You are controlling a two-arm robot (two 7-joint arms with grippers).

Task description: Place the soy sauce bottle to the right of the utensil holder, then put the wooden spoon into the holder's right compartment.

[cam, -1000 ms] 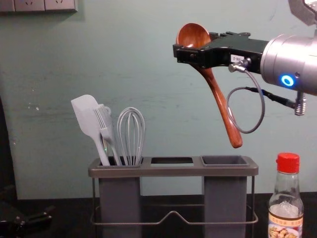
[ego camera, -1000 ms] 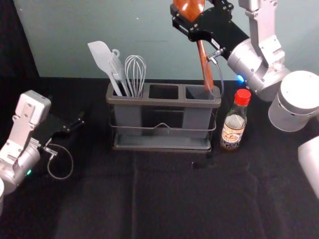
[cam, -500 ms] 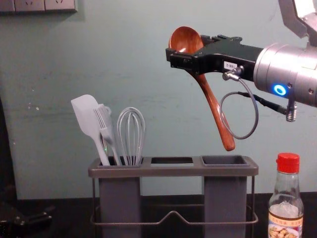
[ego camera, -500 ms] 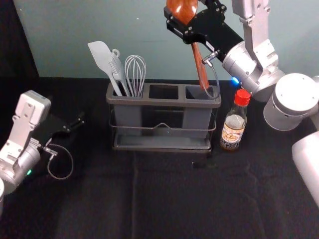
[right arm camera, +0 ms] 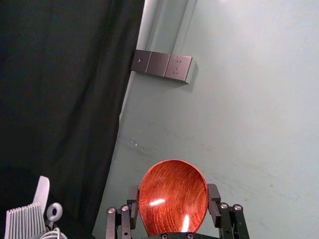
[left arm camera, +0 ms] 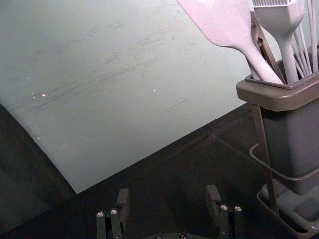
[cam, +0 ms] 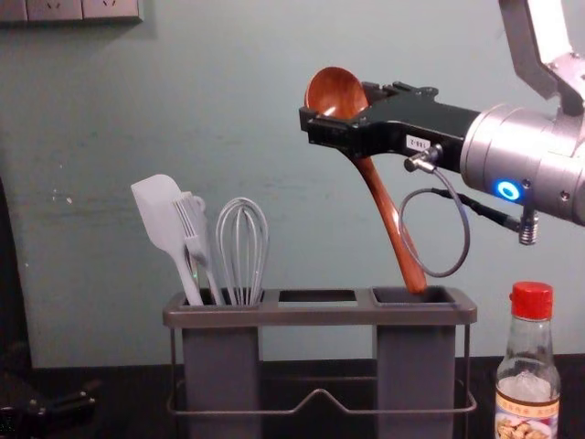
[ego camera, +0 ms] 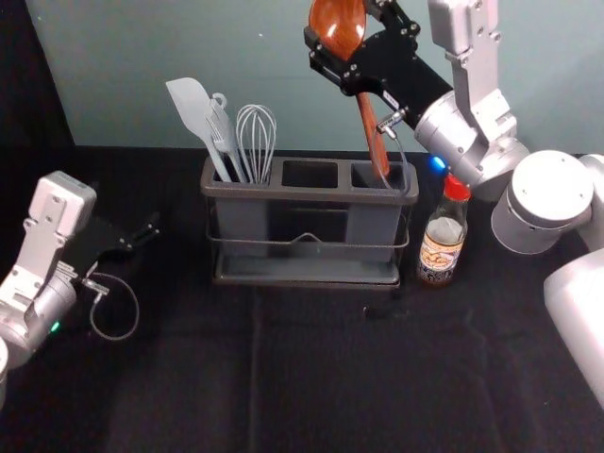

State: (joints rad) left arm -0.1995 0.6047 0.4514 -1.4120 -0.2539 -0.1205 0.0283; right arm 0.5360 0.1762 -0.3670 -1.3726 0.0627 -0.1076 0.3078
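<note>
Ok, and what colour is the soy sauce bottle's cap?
Red; the cap shows best in the chest view.

Wooden spoon [cam: 334,92]: glossy reddish-brown, tilted, bowl up in right gripper [ego camera: 341,24], handle slanting down, its end at the opening of the holder's right compartment; can't tell if inside. Soy sauce bottle [ego camera: 441,247]: clear, red cap, printed label, upright on table, just right of holder. Utensil holder [cam: 320,316]: gray, upright, wire rail in front.
</note>
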